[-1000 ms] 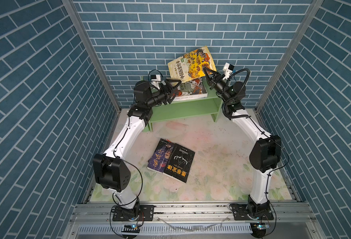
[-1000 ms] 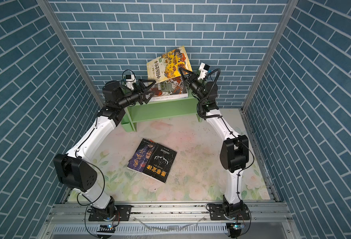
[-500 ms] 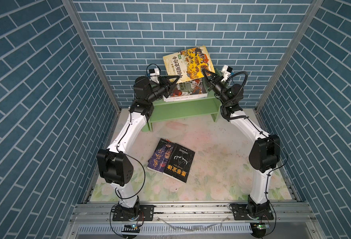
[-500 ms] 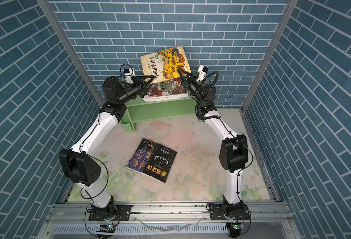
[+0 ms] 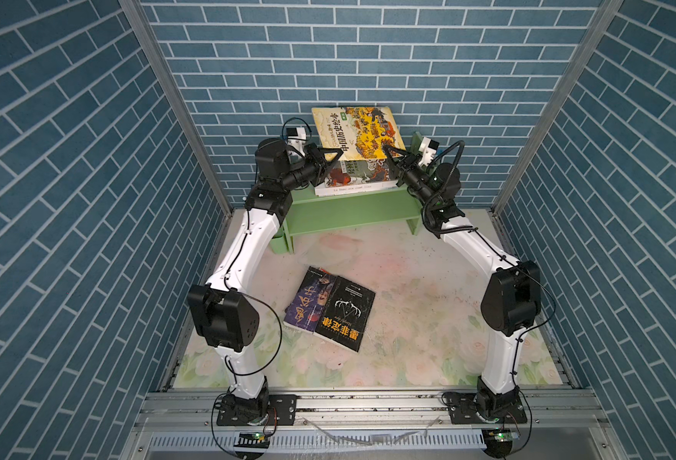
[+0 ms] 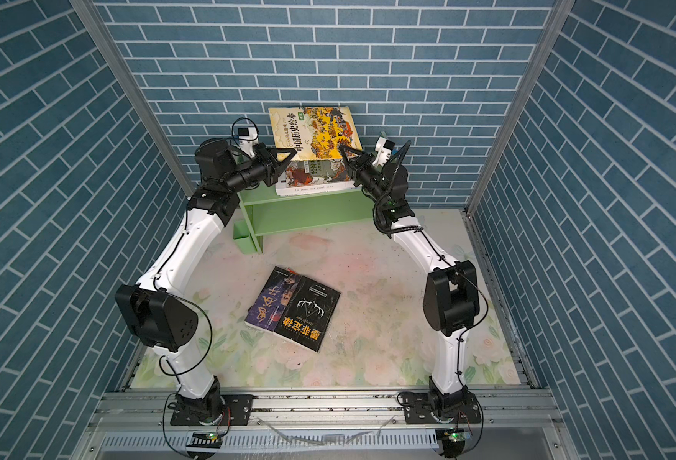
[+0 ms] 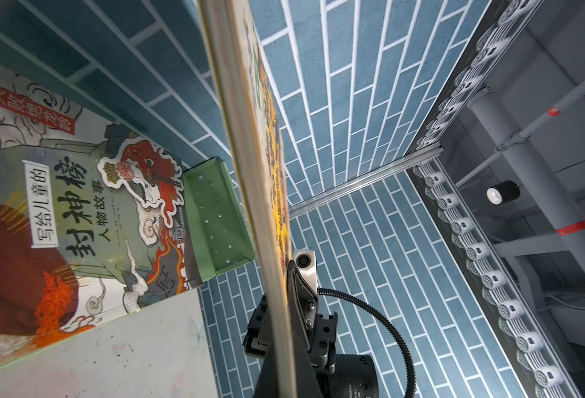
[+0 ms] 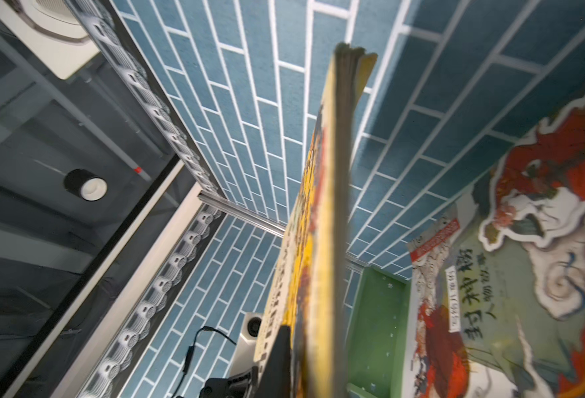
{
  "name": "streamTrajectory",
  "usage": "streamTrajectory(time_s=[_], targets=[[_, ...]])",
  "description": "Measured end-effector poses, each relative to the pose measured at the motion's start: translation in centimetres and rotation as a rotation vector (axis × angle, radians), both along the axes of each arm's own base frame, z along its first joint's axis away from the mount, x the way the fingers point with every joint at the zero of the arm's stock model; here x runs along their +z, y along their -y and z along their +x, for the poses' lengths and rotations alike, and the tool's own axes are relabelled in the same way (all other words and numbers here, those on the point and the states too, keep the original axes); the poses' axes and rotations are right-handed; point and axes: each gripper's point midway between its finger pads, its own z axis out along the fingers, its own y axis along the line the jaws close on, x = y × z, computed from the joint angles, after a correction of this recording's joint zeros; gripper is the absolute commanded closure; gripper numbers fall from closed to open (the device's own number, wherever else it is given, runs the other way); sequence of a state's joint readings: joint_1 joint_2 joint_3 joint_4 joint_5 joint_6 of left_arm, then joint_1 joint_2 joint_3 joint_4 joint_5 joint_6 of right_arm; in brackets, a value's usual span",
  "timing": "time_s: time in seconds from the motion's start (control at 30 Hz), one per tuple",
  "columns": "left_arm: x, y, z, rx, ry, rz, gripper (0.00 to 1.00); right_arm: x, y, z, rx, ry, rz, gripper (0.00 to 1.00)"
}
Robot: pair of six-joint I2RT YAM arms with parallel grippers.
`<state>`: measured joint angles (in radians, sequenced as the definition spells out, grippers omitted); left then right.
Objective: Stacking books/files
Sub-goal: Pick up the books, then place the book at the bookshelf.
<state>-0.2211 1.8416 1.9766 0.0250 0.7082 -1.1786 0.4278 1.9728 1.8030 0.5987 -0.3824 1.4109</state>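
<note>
A yellow illustrated book (image 5: 356,129) (image 6: 314,131) hangs above the shelf's stack, held at its two lower corners. My left gripper (image 5: 338,153) is shut on the left corner; the book's edge (image 7: 249,172) runs straight out of its jaws. My right gripper (image 5: 389,150) is at the right corner. One of its fingers (image 8: 277,361) lies against the cover, and the book hides the other. Below, a red-green beast book (image 5: 358,175) tops a white book (image 5: 352,188). A black book (image 5: 344,314) and a purple one (image 5: 306,298) lie on the mat.
The light green shelf (image 5: 348,207) stands against the back brick wall, with a small green bin (image 7: 215,220) at its end. Brick-pattern walls close in on both sides. The floral mat (image 5: 428,302) spreads between the two arm bases.
My left gripper has risen from beside the stack to the yellow book's left corner and shut on it. The book has swung from tilted to nearly square.
</note>
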Motion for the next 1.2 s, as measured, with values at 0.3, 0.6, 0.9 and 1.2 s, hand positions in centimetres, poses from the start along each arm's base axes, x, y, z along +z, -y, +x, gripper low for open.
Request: streamTrajectory(time_s=[0.3, 0.6, 0.9, 1.2], targets=[[-0.4, -1.9, 2.7, 0.047, 0.021, 0.027, 1.0, -6.5, 1.2, 2.1, -0.143, -0.211, -0.246, 0.44], [-1.3, -2.8, 5.2, 0.018, 0.003, 0.002, 1.0, -3.3, 5.1, 0.1, -0.281, -0.193, -0.336, 0.44], [-3.1, -0.8, 4.5, -0.092, -0.003, 0.009, 1.0, -2.9, 7.6, 0.1, -0.339, -0.188, -0.35, 0.44], [-10.0, -0.3, 4.5, -0.118, -0.124, 0.07, 1.0, -4.6, 7.3, 0.8, -0.328, -0.217, -0.368, 0.43]])
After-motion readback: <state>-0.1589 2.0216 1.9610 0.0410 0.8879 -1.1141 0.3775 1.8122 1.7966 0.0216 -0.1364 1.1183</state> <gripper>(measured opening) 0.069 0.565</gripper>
